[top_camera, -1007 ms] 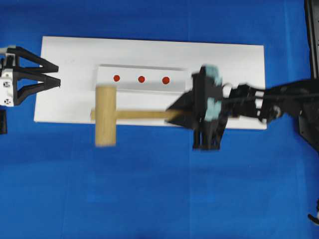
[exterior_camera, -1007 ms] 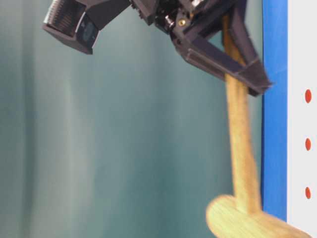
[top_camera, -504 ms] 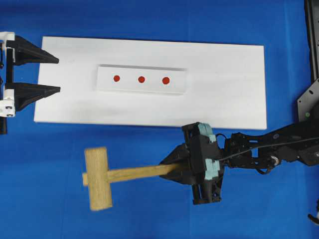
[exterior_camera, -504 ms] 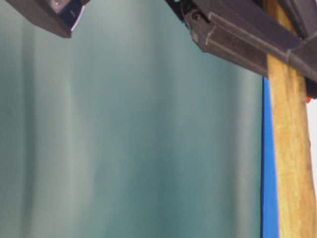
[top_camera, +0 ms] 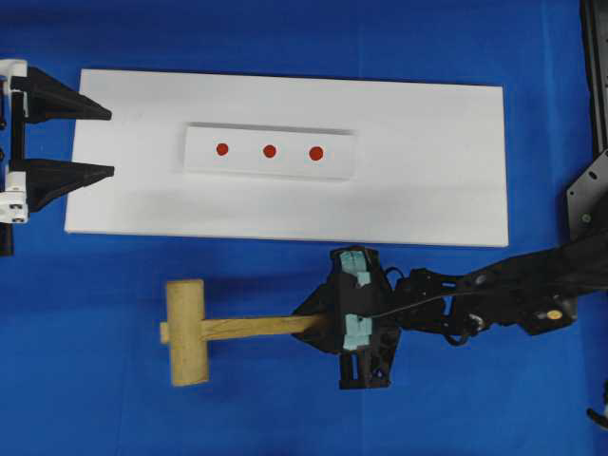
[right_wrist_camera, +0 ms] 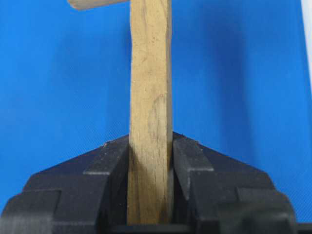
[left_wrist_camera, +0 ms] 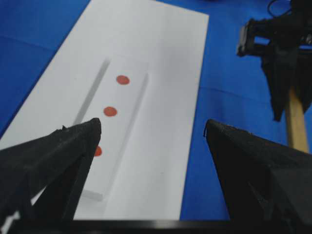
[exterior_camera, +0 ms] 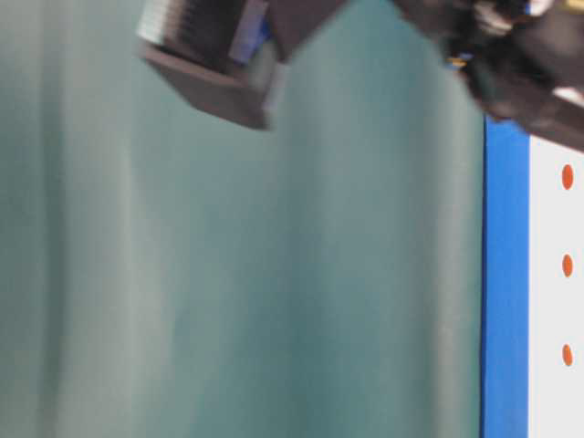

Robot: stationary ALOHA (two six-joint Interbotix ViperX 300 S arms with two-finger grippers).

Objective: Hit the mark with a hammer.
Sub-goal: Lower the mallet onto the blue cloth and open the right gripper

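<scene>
The light wooden mallet [top_camera: 190,331] lies over blue cloth, well below the largest red dot [top_camera: 316,153]; I judge it stiff and head-heavy. My right gripper [top_camera: 318,325] clamps the handle's end; the left gripper [top_camera: 106,142] stands wide, empty.

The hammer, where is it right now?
In the overhead view the hammer is over the blue cloth below the white board, head to the left, its handle clamped in the right gripper.
</scene>
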